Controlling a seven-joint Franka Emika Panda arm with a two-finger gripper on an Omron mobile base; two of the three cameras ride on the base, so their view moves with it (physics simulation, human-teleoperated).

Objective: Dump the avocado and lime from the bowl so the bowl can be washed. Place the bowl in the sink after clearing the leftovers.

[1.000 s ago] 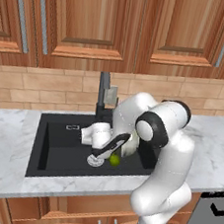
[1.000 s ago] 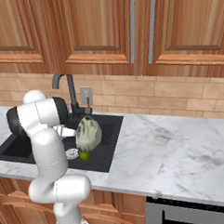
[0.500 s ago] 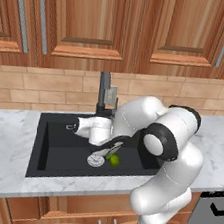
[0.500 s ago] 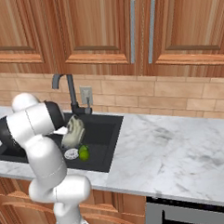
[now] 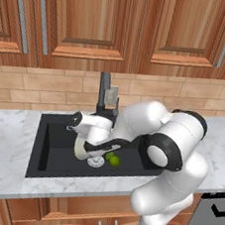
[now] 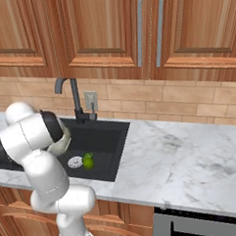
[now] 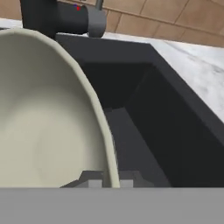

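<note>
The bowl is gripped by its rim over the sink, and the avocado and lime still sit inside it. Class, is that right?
Not quite. The bowl is gripped by its rim over the sink, but the hand view shows its inside bare. The lime and avocado lie on the sink floor beside the drain, as the left base view shows.

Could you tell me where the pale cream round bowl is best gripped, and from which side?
By its thin rim, pinched across the wall, coming from the open side: the pale cream round bowl is wide but thin-walled, as the gripper holds it over the black sink.
</note>
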